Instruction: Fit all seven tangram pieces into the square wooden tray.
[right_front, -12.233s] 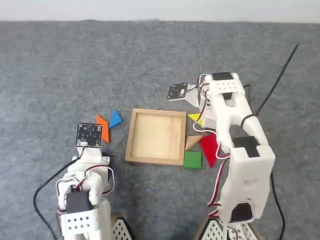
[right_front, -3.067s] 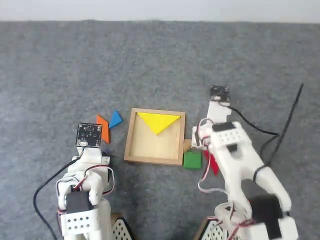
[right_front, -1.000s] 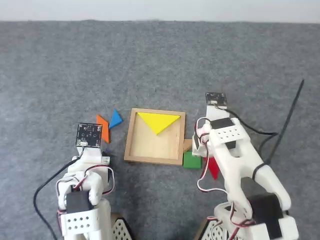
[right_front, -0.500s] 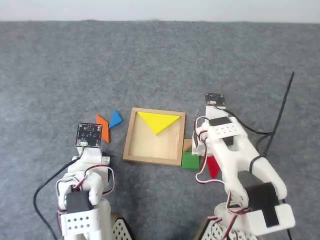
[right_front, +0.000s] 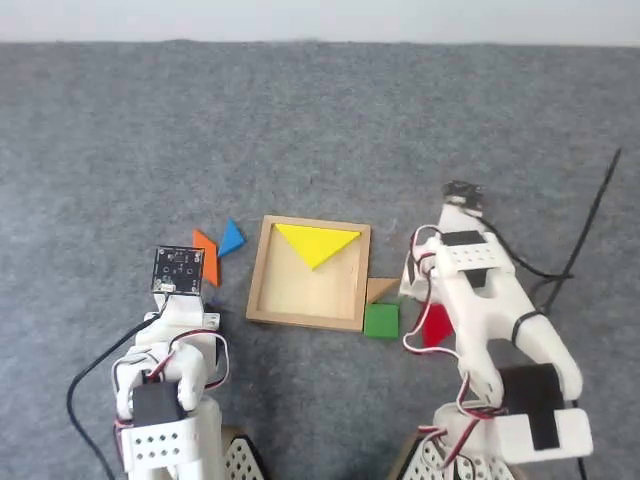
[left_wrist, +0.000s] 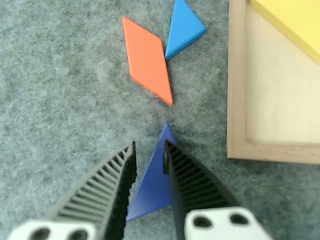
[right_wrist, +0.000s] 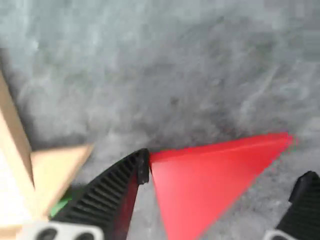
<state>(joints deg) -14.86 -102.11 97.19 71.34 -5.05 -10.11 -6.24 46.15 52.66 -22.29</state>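
Observation:
The square wooden tray lies between the arms, with the yellow triangle inside along its far edge. Right of the tray lie a tan triangle, a green square and a red triangle partly under the right arm. My right gripper is open, its fingers on either side of the red triangle. Left of the tray lie an orange parallelogram and a light blue triangle. My left gripper is part open just above a dark blue triangle.
Grey carpet covers the whole table, with wide free room on the far side. The tray wall runs close beside the left gripper, and the orange parallelogram and light blue triangle lie just past it. The tan triangle borders the right gripper.
The yellow triangle went from right of the tray into it. The right arm then pulled back and, in the last half second, shifted right over the red triangle. The left arm kept still.

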